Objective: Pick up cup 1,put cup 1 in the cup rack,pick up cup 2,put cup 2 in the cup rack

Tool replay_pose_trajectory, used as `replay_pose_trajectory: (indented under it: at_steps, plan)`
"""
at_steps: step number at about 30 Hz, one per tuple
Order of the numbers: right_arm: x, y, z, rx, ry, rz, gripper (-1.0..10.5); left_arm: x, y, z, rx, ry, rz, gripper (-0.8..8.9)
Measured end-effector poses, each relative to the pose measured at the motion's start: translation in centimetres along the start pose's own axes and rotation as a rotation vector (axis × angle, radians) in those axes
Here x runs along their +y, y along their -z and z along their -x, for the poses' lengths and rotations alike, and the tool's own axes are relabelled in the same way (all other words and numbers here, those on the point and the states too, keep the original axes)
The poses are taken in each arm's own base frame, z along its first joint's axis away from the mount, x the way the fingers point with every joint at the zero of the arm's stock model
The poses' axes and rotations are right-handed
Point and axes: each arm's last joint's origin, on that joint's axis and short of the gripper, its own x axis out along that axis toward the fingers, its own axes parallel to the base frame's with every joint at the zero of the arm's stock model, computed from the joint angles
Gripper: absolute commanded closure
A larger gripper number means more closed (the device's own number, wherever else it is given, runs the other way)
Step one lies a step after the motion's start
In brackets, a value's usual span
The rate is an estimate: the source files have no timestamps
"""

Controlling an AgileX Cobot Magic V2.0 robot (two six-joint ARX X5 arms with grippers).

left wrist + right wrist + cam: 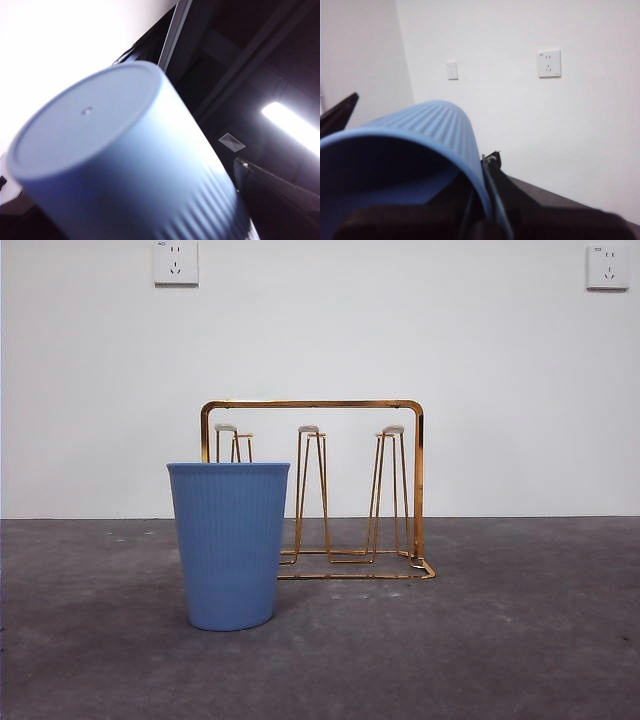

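Tabletop [520, 640], dark grey and matt, carries a gold-coloured metal wire cup rack [417, 480] with a rectangular base, a tall arched frame and upright hairpin prongs tipped white. It stands near the centre of the front view, before a white wall [100, 390] with two white sockets [175, 262] high up. No cup hangs on its prongs. A blue ribbed plastic cup [230, 545] stands upright, mouth up, near and left of the rack, covering the rack's left end in the front view. Whether the two touch cannot be told. No arm shows in the front view.

The left wrist view is filled by a blurred blue cup seen base-first [125, 165], its flat round bottom towards the camera, before a dark ceiling with a bright strip light [292, 125]. The left gripper's fingers are almost fully open.

The right wrist view shows a blue ribbed cup mouth-first [425, 130], its wall between the right gripper [415, 135] fingers [492, 165]. One black finger presses the outer wall by the rim, the other is inside the cup, so they are closed onto the cup.
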Motion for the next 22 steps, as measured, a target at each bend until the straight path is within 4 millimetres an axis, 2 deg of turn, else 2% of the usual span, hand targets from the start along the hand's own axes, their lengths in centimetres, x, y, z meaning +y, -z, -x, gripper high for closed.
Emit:
replay_pose_trajectory:
  at_steps: [9, 22]
  plan:
    - [-0.05, -0.72, 0.23, -0.069, 0.031, 0.005, 9.6, -0.01, -0.32, 0.0, -0.057, 0.011, -0.011, 3.47]
    - [-0.12, -0.69, 0.3, -0.058, 0.038, 0.005, 9.6, 0.08, -0.65, 0.05, -0.083, 0.007, -0.019, 3.47]
